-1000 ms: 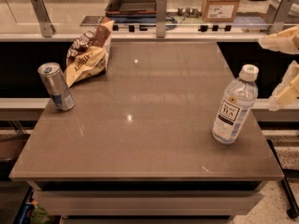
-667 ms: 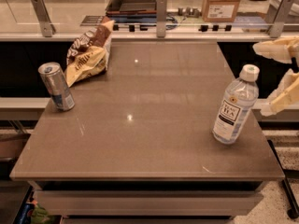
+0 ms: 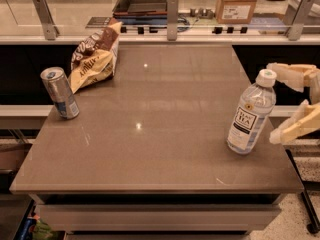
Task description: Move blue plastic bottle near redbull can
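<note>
Bluish clear plastic bottle (image 3: 250,115) is stood on the brown table (image 3: 165,149), cream gripper (image 3: 286,101) just right of it, jaws spread, slim silver-blue can (image 3: 60,93) well left; mid-label should be straddled squarely before closing.

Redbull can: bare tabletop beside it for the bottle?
Yes: the table is bare from the redbull can right to the blue plastic bottle. Crowded only behind the can, by the snack bag. Open gripper sits right of the bottle.
</note>
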You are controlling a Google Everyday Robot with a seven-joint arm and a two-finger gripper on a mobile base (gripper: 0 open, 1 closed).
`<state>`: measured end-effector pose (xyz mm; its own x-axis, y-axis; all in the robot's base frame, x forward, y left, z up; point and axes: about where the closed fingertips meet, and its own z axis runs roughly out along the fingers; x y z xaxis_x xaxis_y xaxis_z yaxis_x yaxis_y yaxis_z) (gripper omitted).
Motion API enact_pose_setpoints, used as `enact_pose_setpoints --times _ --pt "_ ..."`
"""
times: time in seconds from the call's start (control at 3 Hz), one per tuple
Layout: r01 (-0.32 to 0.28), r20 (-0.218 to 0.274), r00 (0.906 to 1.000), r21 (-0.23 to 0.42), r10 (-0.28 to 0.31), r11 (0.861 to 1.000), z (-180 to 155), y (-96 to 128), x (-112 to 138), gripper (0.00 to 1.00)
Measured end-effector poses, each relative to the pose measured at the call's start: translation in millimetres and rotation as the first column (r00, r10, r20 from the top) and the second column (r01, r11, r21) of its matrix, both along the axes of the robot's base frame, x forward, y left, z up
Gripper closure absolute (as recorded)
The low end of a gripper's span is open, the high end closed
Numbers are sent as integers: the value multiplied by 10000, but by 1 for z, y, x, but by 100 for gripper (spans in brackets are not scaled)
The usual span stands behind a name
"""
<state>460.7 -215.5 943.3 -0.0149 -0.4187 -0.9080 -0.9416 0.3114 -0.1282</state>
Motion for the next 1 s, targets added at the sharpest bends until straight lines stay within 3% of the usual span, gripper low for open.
enact_pose_setpoints --times 0.67,1.0 --pt "-182 324 9994 1635 130 9864 -33 20 -10 0" --pt "-241 340 9992 1609 188 9867 -32 22 -11 19"
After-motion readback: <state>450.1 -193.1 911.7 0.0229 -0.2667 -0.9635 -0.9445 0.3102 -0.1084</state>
